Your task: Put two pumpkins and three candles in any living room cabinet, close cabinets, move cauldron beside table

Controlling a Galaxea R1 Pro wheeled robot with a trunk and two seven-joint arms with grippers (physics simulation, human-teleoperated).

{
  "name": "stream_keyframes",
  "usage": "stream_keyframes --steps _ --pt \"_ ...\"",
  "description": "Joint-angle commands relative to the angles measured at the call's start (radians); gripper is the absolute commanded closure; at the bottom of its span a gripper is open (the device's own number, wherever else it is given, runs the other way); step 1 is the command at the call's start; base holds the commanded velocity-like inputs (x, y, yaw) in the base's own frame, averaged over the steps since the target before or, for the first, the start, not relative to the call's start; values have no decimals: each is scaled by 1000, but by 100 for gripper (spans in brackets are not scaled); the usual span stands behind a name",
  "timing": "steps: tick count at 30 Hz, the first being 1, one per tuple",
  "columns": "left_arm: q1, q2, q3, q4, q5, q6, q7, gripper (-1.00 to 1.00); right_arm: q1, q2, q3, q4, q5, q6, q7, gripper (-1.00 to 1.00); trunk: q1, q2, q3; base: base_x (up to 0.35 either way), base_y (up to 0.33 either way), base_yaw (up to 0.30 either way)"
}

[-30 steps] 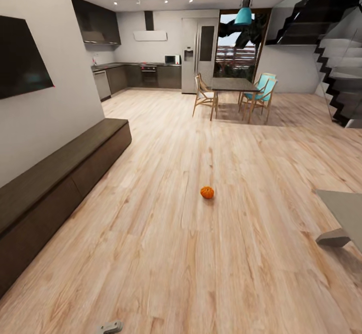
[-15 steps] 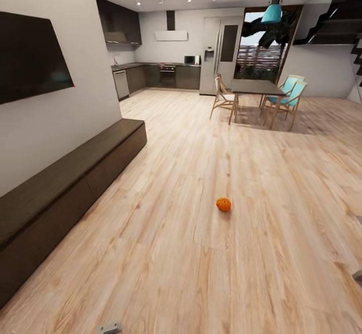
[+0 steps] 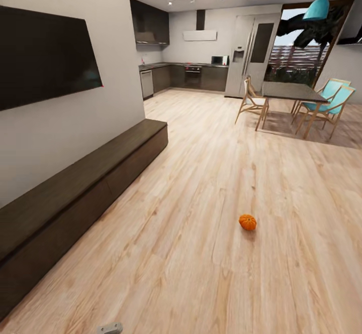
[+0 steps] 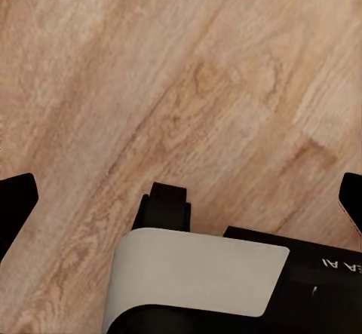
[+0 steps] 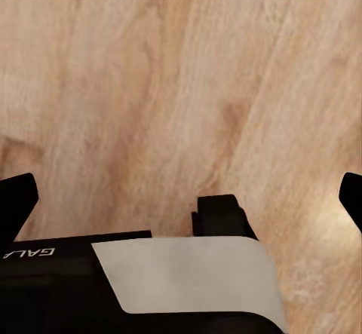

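One small orange pumpkin (image 3: pixel 247 222) lies alone on the wood floor, right of centre in the head view. The long low dark-brown cabinet (image 3: pixel 75 188) runs along the left wall under a black TV, its fronts all shut. My left gripper (image 4: pixel 181 198) is open above bare floorboards, its dark fingertips (image 4: pixel 15 206) spread wide with nothing between them. My right gripper (image 5: pixel 181 198) is open the same way over bare floor. The candles, the cauldron and the table are out of view.
A dark dining table (image 3: pixel 289 92) with wooden and turquoise chairs stands far back right, and the dark kitchen (image 3: pixel 193 75) lies beyond. A wide stretch of wood floor (image 3: pixel 191 253) separates the cabinet from the pumpkin. A small grey robot part (image 3: pixel 109 328) pokes in at the bottom edge.
The head camera has swung left, so the whole scene has slid right. The pale table corner has dropped off the right edge. The pumpkin itself has not moved on the floor.
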Motion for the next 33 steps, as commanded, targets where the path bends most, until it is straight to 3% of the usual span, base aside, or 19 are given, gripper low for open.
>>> stream_keyframes --steps 1,19,33 --pt "0 0 0 0 0 0 0 -100 0 0 0 0 0 0 0 -100 0 0 0 328 0 285" --pt "0 3 0 1 0 0 0 -100 0 -1 -1 0 0 0 1 -100 0 0 0 331 0 281" --pt "1 4 0 1 0 0 0 -100 0 -9 -2 0 2 -5 11 -100 0 0 0 336 0 25"
